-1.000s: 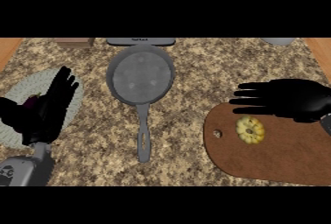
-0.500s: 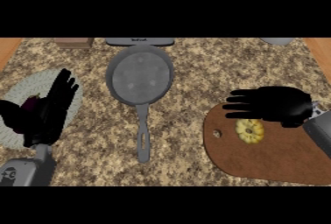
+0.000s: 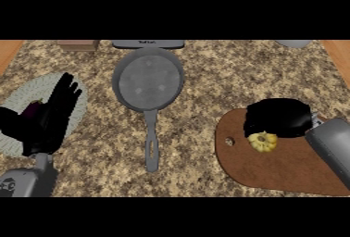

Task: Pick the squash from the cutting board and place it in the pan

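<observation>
Head view shows the right hand (image 3: 279, 118) poised over the squash (image 3: 262, 141), which lies on the cutting board (image 3: 273, 169) just under that hand's near edge. Its fingers have curled in; the hand reads as one dark mass. The step appears to be the grasp itself, so the next move likely calls for carrying the squash left and away to the pan (image 3: 148, 79), well apart from the hand. The left hand (image 3: 48, 115) rests released, fingers straight, over a pale plate (image 3: 17, 104). A speckled stone counter (image 3: 198, 152) bears everything.
</observation>
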Robot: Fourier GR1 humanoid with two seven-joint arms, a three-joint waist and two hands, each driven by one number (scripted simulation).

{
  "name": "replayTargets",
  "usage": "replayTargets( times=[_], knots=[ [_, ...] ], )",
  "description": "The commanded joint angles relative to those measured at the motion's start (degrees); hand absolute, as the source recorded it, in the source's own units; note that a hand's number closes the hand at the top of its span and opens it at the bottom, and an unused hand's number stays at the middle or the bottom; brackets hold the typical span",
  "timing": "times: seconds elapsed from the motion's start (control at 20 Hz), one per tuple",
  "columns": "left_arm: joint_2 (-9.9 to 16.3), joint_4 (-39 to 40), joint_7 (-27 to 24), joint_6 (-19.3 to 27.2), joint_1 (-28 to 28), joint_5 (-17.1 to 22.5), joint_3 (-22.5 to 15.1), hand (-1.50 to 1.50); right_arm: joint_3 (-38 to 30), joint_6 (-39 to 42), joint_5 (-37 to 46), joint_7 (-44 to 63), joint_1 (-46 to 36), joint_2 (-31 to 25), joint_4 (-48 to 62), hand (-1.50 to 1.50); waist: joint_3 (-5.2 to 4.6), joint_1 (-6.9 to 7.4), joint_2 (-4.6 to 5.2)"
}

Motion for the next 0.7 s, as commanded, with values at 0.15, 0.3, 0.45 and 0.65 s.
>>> replayTargets(
  times=[0.15,0.3,0.45,0.65],
  knots=[
    [0.8,1.2,-0.5,-2.5,-0.3,-0.1,2.1,0.00,-0.9,-2.1,1.4,-6.7,-0.8,4.2,4.6,1.50,0.02,0.01,0.06],
    [-0.1,-0.2,1.9,-1.3,-0.2,-0.4,2.0,0.00,-2.2,-1.6,-0.2,-8.8,1.6,1.7,2.2,1.50,0.03,-0.28,-0.05],
    [-0.6,-0.3,1.8,-1.3,-0.6,-0.9,2.0,0.00,-3.5,1.6,-1.5,-9.4,-1.4,2.7,3.5,1.50,0.02,-0.11,-0.03],
    [-1.4,0.6,0.7,-1.1,0.2,-1.2,1.0,0.00,-2.9,11.7,-0.9,24.0,-1.0,21.1,4.1,1.50,-0.37,0.02,-0.60]
  ],
)
